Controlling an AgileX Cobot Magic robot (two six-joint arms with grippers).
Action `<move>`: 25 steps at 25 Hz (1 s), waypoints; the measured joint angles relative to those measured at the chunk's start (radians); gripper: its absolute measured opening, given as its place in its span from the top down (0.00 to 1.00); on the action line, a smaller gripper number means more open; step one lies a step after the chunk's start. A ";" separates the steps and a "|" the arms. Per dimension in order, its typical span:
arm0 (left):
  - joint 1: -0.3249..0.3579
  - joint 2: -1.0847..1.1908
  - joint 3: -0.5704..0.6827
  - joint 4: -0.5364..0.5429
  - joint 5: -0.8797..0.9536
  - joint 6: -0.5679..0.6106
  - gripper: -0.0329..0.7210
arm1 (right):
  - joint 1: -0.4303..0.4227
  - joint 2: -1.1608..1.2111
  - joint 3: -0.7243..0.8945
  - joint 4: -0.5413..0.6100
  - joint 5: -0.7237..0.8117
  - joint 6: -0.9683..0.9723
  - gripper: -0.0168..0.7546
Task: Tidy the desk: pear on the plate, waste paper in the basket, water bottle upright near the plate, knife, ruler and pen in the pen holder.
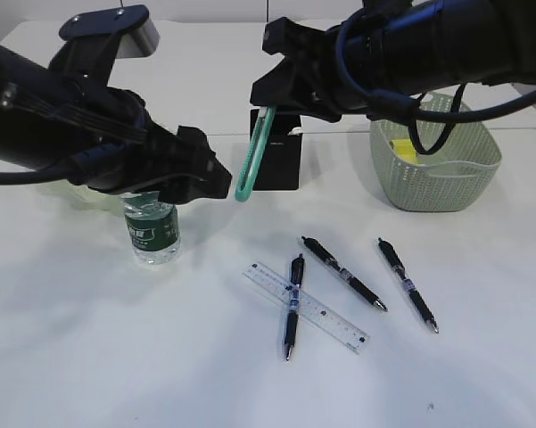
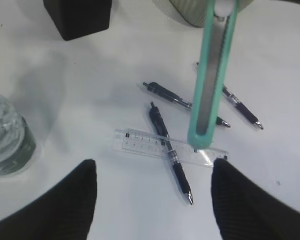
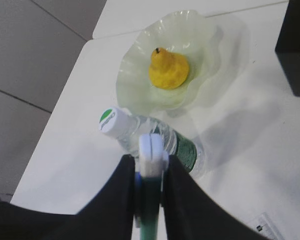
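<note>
Teal knife hangs clamped in your right gripper in front of the pen holder, bottle upright under your left gripper. Left wrist shows those fingers spread wide over the ruler and pens. Right wrist shows the pear sitting on the plate.

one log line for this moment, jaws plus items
left gripper: open, empty | right gripper: shut on knife | pear: on plate | ruler: on desk
</note>
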 joint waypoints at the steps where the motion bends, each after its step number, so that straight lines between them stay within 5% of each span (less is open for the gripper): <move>1: 0.010 -0.005 0.000 0.003 0.004 0.000 0.28 | 0.000 0.000 0.000 0.002 -0.018 0.000 0.84; 13: 0.207 -0.163 0.148 0.027 0.006 0.000 0.28 | 0.000 0.064 -0.031 0.004 -0.114 -0.039 0.84; 19: 0.362 -0.306 0.276 0.038 0.012 0.000 0.28 | -0.034 0.160 -0.166 -0.020 -0.121 -0.054 0.84; 25: 0.447 -0.435 0.373 0.106 0.081 0.000 0.28 | -0.092 0.275 -0.320 -0.049 -0.127 -0.077 0.84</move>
